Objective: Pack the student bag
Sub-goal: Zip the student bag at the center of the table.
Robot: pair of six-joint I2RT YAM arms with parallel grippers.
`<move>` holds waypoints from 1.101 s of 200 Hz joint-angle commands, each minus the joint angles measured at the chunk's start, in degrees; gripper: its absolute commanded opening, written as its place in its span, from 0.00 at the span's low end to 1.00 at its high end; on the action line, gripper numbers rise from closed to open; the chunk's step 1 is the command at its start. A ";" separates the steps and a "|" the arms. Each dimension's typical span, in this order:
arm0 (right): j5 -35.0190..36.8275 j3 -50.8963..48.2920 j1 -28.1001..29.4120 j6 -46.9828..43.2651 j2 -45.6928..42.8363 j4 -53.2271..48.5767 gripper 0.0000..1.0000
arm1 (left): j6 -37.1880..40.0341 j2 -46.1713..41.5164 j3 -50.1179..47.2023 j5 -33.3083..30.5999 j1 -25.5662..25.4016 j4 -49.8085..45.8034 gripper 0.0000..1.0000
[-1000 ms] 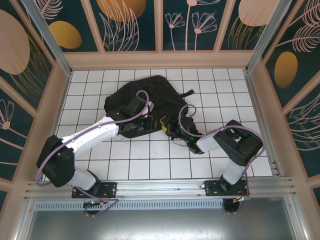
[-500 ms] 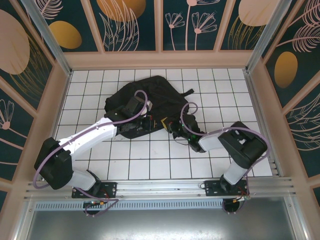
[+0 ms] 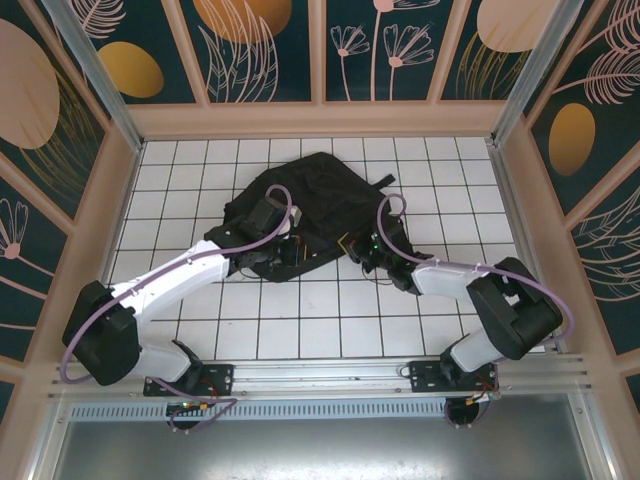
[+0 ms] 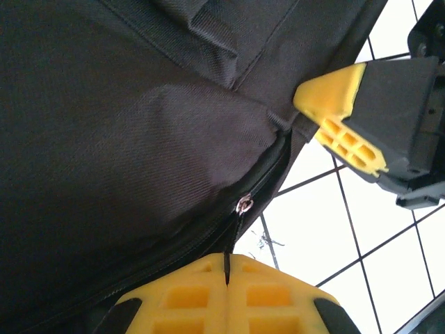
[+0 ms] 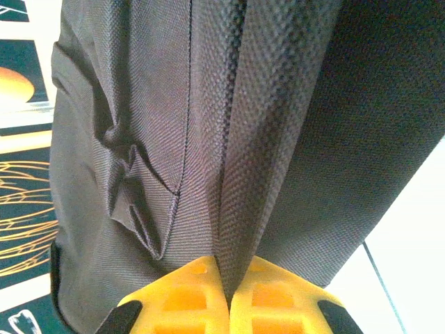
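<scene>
Our left gripper (image 4: 227,263) has its yellow pads pressed flat together on the thin dark tab of the zip pull (image 4: 243,204), pinched just below the small metal ring. Our right gripper (image 5: 228,282) is likewise clamped tight, on a raised ridge of coarse webbing on the bag (image 3: 320,190); one of its fingers (image 4: 344,132) shows in the left wrist view, touching the bag's edge close to where the zip track ends.

From the pull, the track climbs up and to the right in that view, straight toward the right gripper. So the line between our two grips is the line of the zip, along the bag's near edge. We cannot tell which stretch of it is open.

The bag lies flat beyond both grippers, on the far side from our bases, its longer side running across the table (image 3: 300,310). Both arms are at its edge, the left one on the moving part. We judge that the left should draw the pull along the track while the right anchors the cloth. Bare tiles lie on the near side; the side walls stand well apart.
</scene>
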 commanded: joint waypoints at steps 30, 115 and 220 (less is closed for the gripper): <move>3.66 2.68 -6.37 -8.79 -3.40 -12.01 0.00 | 0.60 -3.51 -0.60 0.44 -0.10 -2.34 0.00; 6.01 6.56 -5.94 -13.10 -10.38 -20.23 0.60 | -1.28 -3.37 -0.77 2.63 -0.11 0.18 0.00; 5.47 -0.32 10.00 14.38 -11.84 -5.04 0.57 | -2.56 -3.64 0.01 3.27 -0.09 1.53 0.00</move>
